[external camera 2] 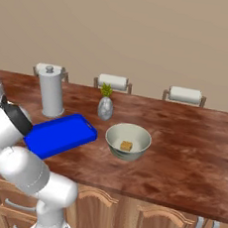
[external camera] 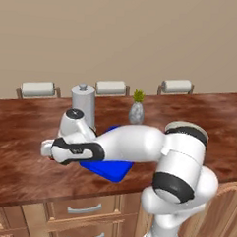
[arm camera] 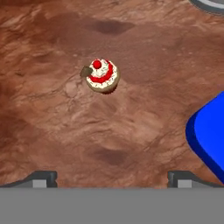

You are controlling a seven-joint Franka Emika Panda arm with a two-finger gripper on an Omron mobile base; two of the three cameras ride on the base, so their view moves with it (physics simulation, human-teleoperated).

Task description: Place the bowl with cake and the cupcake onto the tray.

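The tiny cupcake, with a tan base and a white top with a red dot, stands on the brown wooden counter in the hand view. My gripper hangs open above the counter; its two dark fingertips stand wide apart with nothing between them, and the cupcake lies ahead of them, untouched. The blue tray shows a rounded corner at the right of the hand view; it lies empty on the counter and under my forearm. The grey-olive bowl with cake sits on the counter just right of the tray.
A tall grey canister stands behind the tray, with a small grey vase holding a green plant to its right. Three chair backs line the counter's far edge. Drawers run below the front edge.
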